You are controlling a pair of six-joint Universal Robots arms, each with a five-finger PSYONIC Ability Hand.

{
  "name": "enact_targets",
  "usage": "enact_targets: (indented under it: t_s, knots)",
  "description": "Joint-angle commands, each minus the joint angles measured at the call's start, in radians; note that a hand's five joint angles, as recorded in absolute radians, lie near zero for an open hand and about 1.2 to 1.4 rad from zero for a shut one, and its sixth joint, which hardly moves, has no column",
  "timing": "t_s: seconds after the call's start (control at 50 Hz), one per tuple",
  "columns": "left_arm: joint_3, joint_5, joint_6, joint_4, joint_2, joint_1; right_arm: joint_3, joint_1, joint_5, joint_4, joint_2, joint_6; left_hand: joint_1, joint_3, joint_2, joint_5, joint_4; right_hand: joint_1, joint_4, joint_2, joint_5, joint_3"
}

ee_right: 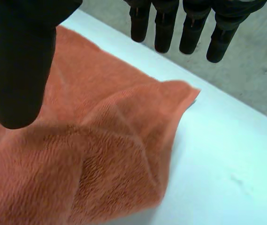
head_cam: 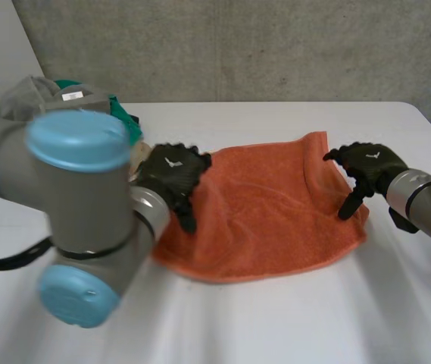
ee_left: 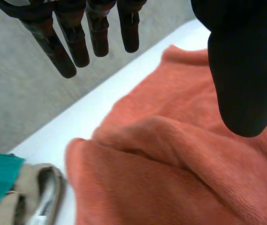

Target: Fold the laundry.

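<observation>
An orange towel (head_cam: pixel 268 208) lies folded over on the white table (head_cam: pixel 276 326), rumpled along both side edges. My left hand (head_cam: pixel 171 176) hovers over its left edge. In the left wrist view its fingers (ee_left: pixel 77 42) and thumb (ee_left: pixel 243 70) hang straight and apart above the towel (ee_left: pixel 171 159), holding nothing. My right hand (head_cam: pixel 366 171) is at the towel's right edge, open as well. In the right wrist view the fingers (ee_right: pixel 189 28) and thumb (ee_right: pixel 18 65) are spread above the towel's corner (ee_right: pixel 178 91), clear of the cloth.
A heap of other laundry (head_cam: pixel 64 95), grey, beige and teal, sits at the table's back left; part of that pile (ee_left: pixel 16 192) lies just beside the towel's left edge. Bare table (ee_right: pixel 227 154) stretches to the right of the towel and in front of it.
</observation>
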Motion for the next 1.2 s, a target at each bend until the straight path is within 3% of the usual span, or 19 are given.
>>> enact_targets:
  t_s: [0.02,0.1,0.18,0.28,0.42,0.6,0.78,0.8,0.84,0.86,0.92,1.08,1.2]
  knots:
    - [-0.144,0.054,0.024,0.019,0.144,0.135,0.049,-0.018,0.007,0.043,-0.130,-0.033,-0.008,0.002,0.000,0.015,0.004,-0.044,-0.042,-0.047,-0.017,-0.036]
    - [-0.223,0.099,0.051,0.031,0.162,0.212,0.084,-0.060,0.012,0.112,-0.187,-0.111,0.053,0.064,0.062,0.076,0.066,-0.015,-0.013,-0.017,0.012,-0.006]
    - [-0.289,0.210,0.113,0.079,0.110,0.270,0.129,-0.100,0.003,0.193,-0.207,-0.209,0.136,0.146,0.144,0.158,0.148,0.123,0.125,0.120,0.150,0.131]
    - [-0.303,0.280,0.183,0.110,0.050,0.315,0.212,-0.159,-0.053,0.198,-0.181,-0.304,0.168,0.178,0.176,0.191,0.180,0.261,0.263,0.259,0.288,0.270]
    - [-0.257,0.277,0.261,0.175,-0.043,0.324,0.287,-0.187,-0.160,0.033,-0.122,-0.250,0.139,0.149,0.147,0.162,0.151,0.246,0.249,0.244,0.274,0.255]
    - [-0.176,0.288,0.294,0.199,-0.137,0.301,0.293,-0.155,-0.172,-0.130,-0.035,-0.145,0.145,0.155,0.153,0.167,0.157,0.299,0.301,0.297,0.326,0.308]
    - [-0.096,0.275,0.301,0.197,-0.209,0.240,0.275,-0.118,-0.154,-0.218,-0.012,-0.102,0.282,0.292,0.290,0.305,0.294,0.921,0.923,0.919,0.948,0.930]
    - [-0.086,0.262,0.301,0.194,-0.220,0.235,0.272,-0.111,-0.154,-0.219,-0.010,-0.101,0.373,0.383,0.381,0.396,0.385,1.116,1.119,1.114,1.144,1.125]
    - [-0.078,0.245,0.301,0.191,-0.226,0.231,0.267,-0.103,-0.151,-0.218,-0.007,-0.097,0.496,0.506,0.504,0.519,0.508,1.125,1.127,1.122,1.152,1.133]
    - [-0.070,0.237,0.301,0.188,-0.229,0.229,0.262,-0.100,-0.146,-0.215,-0.006,-0.091,0.712,0.722,0.720,0.735,0.724,1.125,1.127,1.122,1.152,1.133]
    - [-0.062,0.222,0.301,0.186,-0.223,0.228,0.258,-0.100,-0.131,-0.204,-0.012,-0.082,1.109,1.119,1.117,1.132,1.121,1.125,1.127,1.122,1.152,1.133]
    - [-0.079,0.179,0.282,0.142,-0.051,0.247,0.201,-0.132,-0.102,-0.091,-0.094,-0.048,1.110,1.120,1.118,1.133,1.122,1.125,1.127,1.122,1.152,1.133]
    - [-0.089,0.169,0.232,-0.002,0.222,0.272,0.071,-0.202,-0.073,0.138,-0.265,-0.065,1.110,1.120,1.118,1.133,1.122,1.125,1.127,1.122,1.152,1.133]
